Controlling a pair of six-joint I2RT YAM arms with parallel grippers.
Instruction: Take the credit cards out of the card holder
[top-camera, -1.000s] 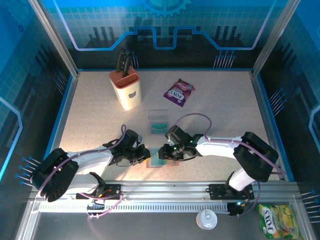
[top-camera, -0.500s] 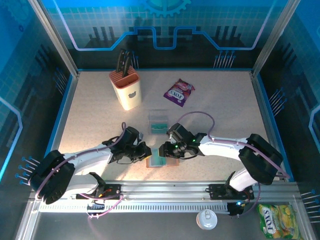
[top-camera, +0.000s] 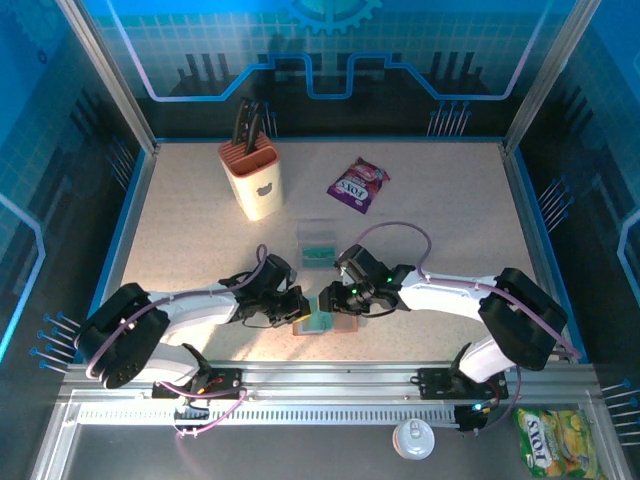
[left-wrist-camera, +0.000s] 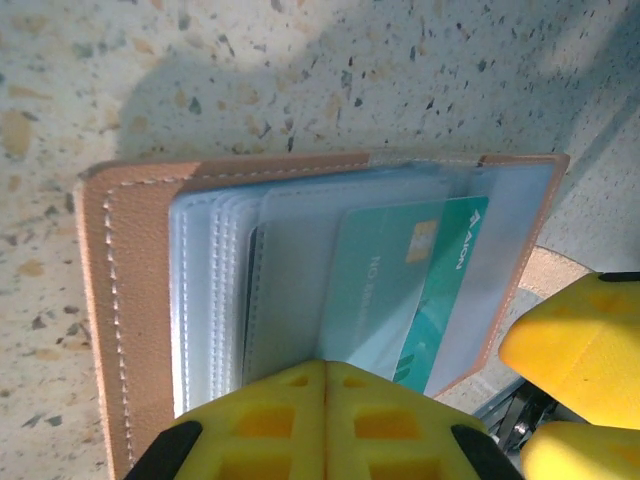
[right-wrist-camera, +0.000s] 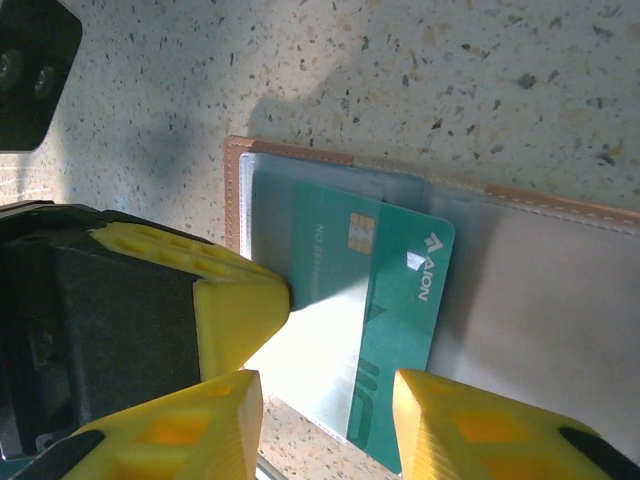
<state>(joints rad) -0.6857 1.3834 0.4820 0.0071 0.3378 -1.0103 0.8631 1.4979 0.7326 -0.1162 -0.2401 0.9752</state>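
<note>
The card holder (top-camera: 343, 325) lies open near the table's front edge, its tan leather rim (left-wrist-camera: 130, 300) framing clear sleeves (left-wrist-camera: 290, 260). One teal credit card (right-wrist-camera: 410, 300) sticks partway out of a sleeve, its free strip (left-wrist-camera: 450, 265) bare. My left gripper (left-wrist-camera: 326, 365) is shut, its joined yellow tips resting on the sleeve beside the card; it appears in the right wrist view as a yellow wedge (right-wrist-camera: 240, 310). My right gripper (right-wrist-camera: 325, 400) is open, its fingers (right-wrist-camera: 470, 420) either side of the card's near end, with nothing clamped.
A clear plastic tray (top-camera: 318, 245) holding teal cards stands just behind the grippers. A tan knife block (top-camera: 252, 178) and a purple snack packet (top-camera: 357, 184) sit farther back. Metal rails (top-camera: 330, 385) run along the front edge.
My left gripper has slid right onto the card holder's sleeve and its jaws have come fully together. The right gripper has stayed almost still.
</note>
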